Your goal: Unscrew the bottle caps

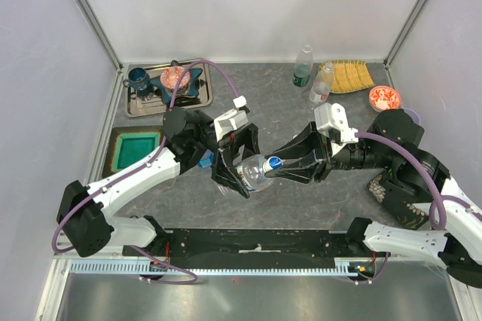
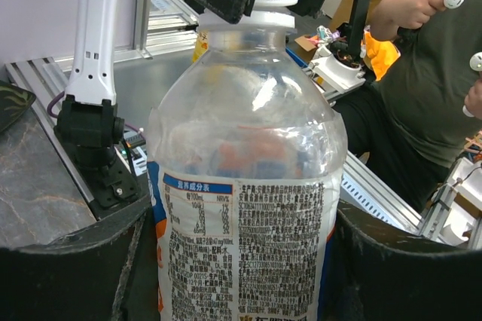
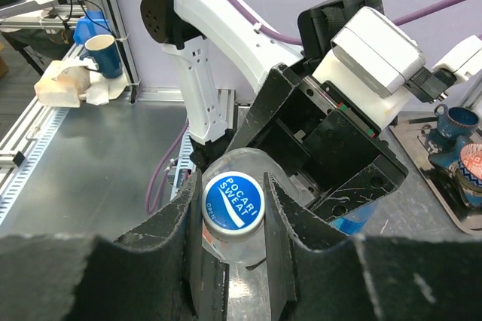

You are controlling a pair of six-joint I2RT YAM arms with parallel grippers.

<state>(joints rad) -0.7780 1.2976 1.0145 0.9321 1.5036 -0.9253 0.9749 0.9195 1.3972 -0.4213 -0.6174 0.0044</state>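
The bottle (image 1: pixel 254 172), clear with a blue-and-white label, hangs above the middle of the table (image 1: pixel 301 208), between the two arms. It is roughly upright, with its neck tilted toward the right arm. The left gripper (image 1: pixel 239 164) is clamped on its body. In the left wrist view, its two dark fingers (image 2: pixel 68 276) press the labelled sides at the bottom corners of the picture.

The cap (image 3: pixel 233 202) is on the neck. It has white sides and a blue top printed POCARI SWEAT. The right gripper (image 3: pixel 233 212) is closed on it, with one padded finger tight against each side of the rim.

Just under the left gripper, a patch of blue (image 1: pixel 205 160) lies on the table. It may be the blue bottle, but too much of it is hidden to tell how it lies or whether it is capped.

Two more bottles stand upright at the back right, well apart from the grippers. The green bottle (image 1: pixel 303 65) has a white cap, and the clear bottle (image 1: pixel 321 84) stands just beside it on the near side. Both are next to a yellow mat (image 1: pixel 352 76). A red bowl (image 1: pixel 384 97) sits near the mat, close to the right arm's elbow.

At the back left, a metal tray (image 1: pixel 135 106) holds a dark mug (image 1: pixel 138 78) and a star-shaped dish (image 1: pixel 177 77). A teal square dish (image 1: pixel 139 148) lies in front of the tray, beside the left arm.
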